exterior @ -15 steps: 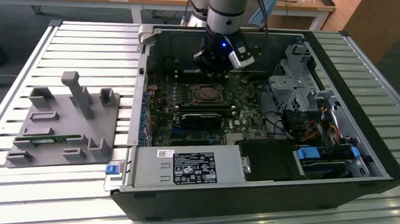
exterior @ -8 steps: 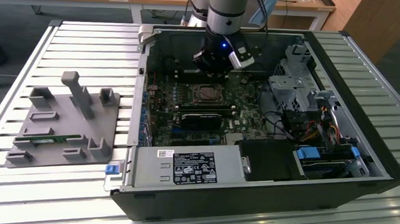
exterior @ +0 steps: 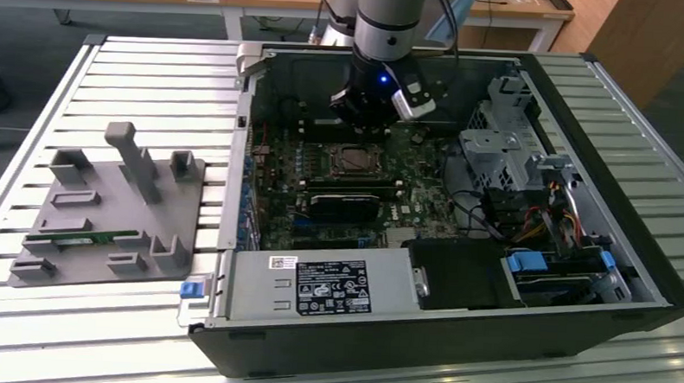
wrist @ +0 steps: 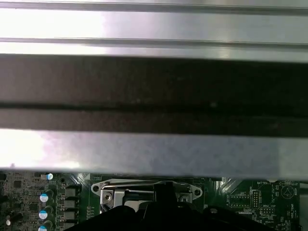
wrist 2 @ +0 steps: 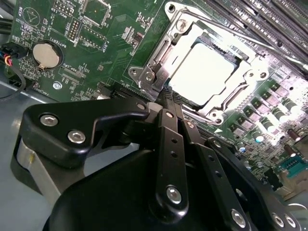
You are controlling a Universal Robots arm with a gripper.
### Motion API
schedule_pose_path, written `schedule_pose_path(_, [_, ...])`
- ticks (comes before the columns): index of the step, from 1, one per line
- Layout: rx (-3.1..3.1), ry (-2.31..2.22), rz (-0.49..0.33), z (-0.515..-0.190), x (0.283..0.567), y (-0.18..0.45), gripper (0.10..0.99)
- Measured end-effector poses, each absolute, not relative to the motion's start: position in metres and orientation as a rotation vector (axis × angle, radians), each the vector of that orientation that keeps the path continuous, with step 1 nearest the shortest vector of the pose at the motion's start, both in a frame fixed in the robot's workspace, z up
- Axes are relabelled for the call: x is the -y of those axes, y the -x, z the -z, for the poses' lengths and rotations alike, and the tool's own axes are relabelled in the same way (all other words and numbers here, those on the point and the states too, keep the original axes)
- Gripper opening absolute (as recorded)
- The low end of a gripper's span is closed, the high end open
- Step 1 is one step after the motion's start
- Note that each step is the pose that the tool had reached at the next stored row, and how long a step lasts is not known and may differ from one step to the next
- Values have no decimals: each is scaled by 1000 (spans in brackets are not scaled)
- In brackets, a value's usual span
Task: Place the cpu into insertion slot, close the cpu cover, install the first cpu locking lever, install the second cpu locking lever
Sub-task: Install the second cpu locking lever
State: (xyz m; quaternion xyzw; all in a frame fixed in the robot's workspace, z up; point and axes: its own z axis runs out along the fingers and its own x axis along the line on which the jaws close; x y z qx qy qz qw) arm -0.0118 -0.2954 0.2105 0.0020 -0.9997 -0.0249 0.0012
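The exterior view looks down from high up and far back at the whole open computer case on the slatted bench. The second wrist view sits very close over the green board, looking past the gripper. The first wrist view sits low, facing the case wall. Both wrist views share the cpu cover.

Even daylight in the exterior view; second wrist view: glare washes out the cpu, gripper dark beside it; metal bands near-white in first wrist view.
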Motion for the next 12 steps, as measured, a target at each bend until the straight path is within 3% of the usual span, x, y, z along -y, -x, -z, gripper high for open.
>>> schedule_pose_path(12, [3138, -6, 76, -211, 304, 12, 106])
